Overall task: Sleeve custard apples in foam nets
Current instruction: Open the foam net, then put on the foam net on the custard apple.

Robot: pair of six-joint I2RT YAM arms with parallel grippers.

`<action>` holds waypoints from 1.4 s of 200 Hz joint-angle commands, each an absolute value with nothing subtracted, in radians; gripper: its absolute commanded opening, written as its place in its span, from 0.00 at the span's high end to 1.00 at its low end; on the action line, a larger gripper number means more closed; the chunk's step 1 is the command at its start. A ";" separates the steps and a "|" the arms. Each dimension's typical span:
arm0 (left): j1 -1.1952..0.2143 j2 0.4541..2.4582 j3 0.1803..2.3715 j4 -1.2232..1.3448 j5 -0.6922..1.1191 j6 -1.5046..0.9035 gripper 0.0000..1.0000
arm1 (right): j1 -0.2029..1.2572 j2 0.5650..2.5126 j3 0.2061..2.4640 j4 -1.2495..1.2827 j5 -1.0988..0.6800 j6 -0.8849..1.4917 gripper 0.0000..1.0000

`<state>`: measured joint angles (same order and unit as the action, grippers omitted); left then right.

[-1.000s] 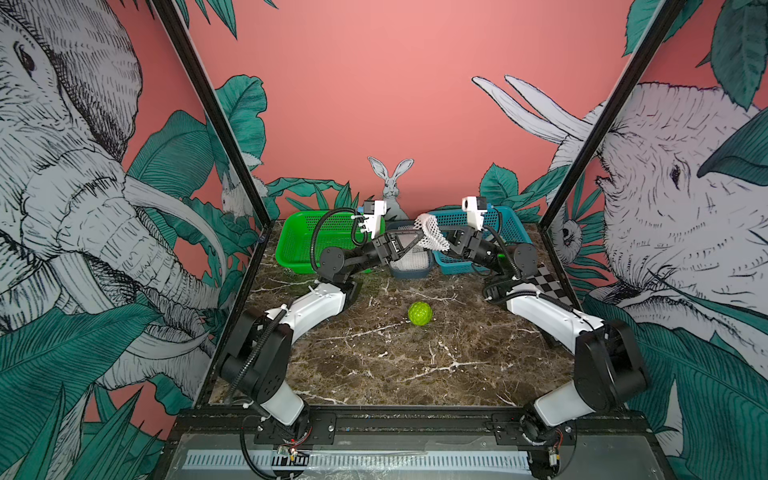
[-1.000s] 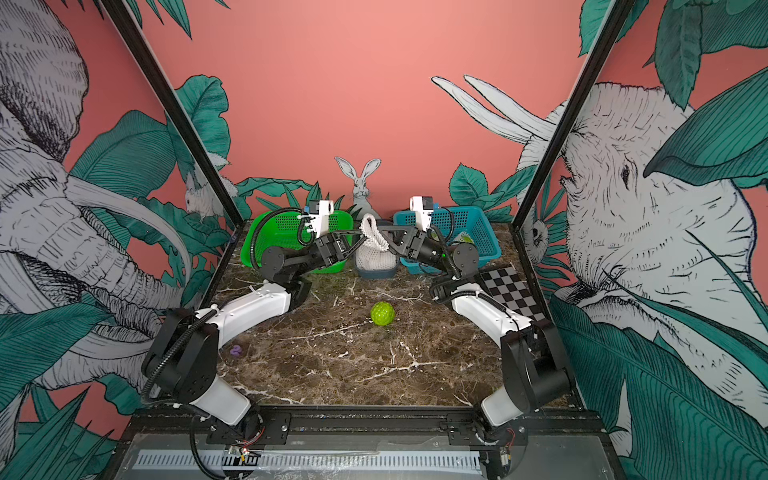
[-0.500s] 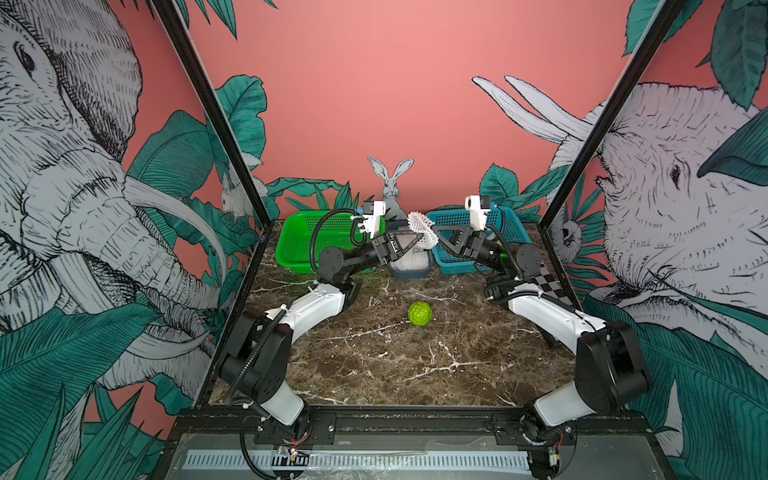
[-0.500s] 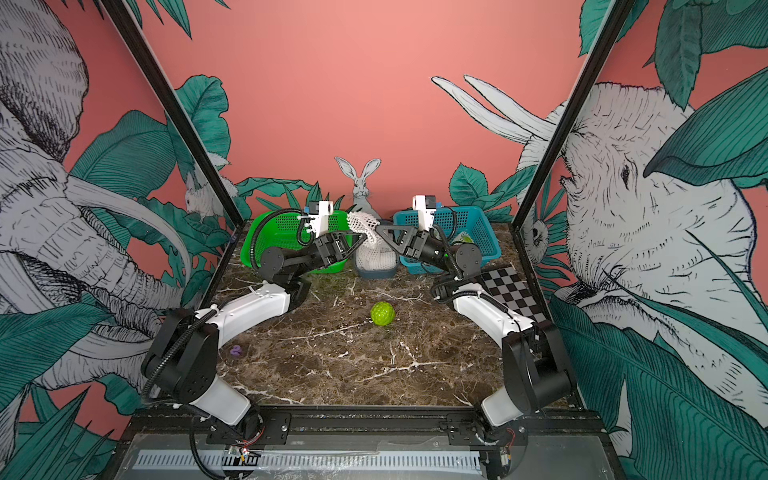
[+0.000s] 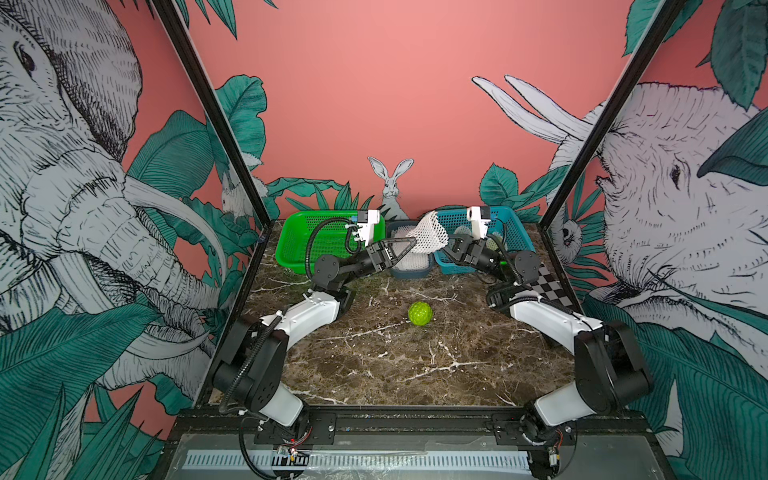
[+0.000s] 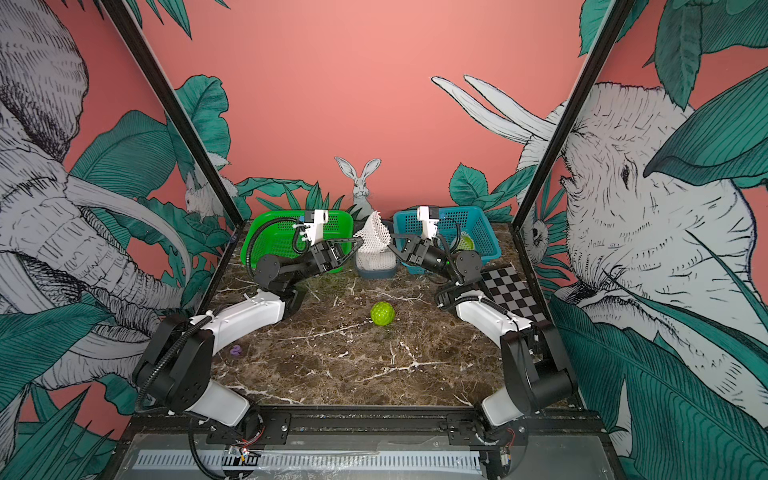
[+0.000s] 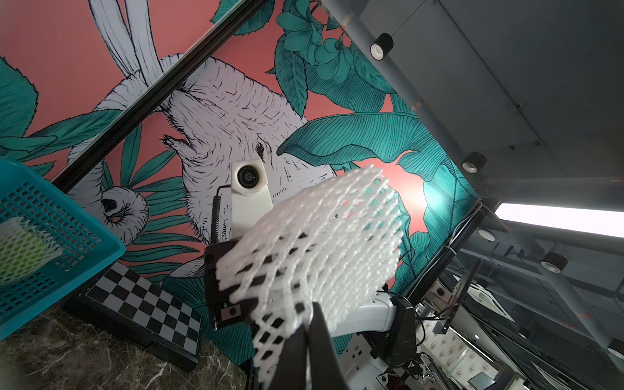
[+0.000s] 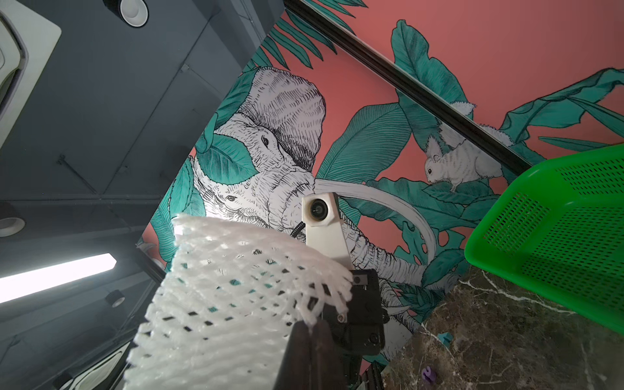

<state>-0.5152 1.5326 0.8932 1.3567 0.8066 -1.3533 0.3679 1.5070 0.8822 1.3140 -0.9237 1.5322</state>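
L gripper (image 5: 412, 242) and R gripper (image 5: 448, 246) are both clamped on one foam net (image 5: 430, 232), held up at the back; one custard apple (image 5: 419, 313) lies bare mid-table and two sleeved fruits sit in the blue basket (image 7: 60, 216), so prob. partly done.

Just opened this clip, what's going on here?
Both arms share one white foam net, held in the air above the small grey tray of spare nets. The left gripper and the right gripper are each shut on one side of it. A bare custard apple lies untouched on the marble table. Two fruits already netted sit in the teal basket.
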 commanded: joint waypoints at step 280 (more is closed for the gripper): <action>-0.569 1.786 0.586 1.402 0.730 -1.316 1.00 | 0.316 1.459 0.555 0.816 -0.811 1.081 1.00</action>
